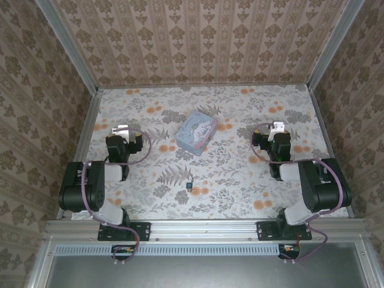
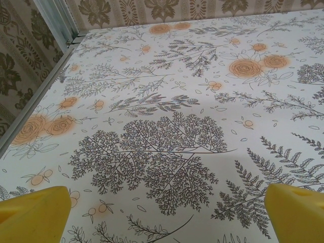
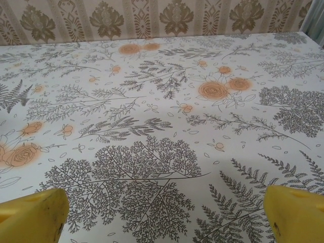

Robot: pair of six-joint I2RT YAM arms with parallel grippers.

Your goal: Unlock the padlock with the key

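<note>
The padlock point(image 1: 189, 186) is a tiny dark teal-tinted speck on the flowered table, near the front middle between the two arms. The key is too small to tell apart from it in the top view. My left gripper point(image 1: 122, 129) hovers at the left of the table, well behind and to the left of the padlock. In its wrist view the left gripper point(image 2: 167, 212) is open, its yellow fingertips point(image 2: 35, 212) wide apart over bare pattern. My right gripper point(image 1: 277, 127) is at the right; in its own view the right gripper point(image 3: 164, 212) is open too, holding nothing.
A pale-blue cartoon-printed tin point(image 1: 197, 132) lies at the table's middle, behind the padlock. Patterned walls with metal frame rails point(image 1: 87, 129) enclose the table on three sides. A metal rail point(image 1: 204, 228) runs along the near edge by the arm bases.
</note>
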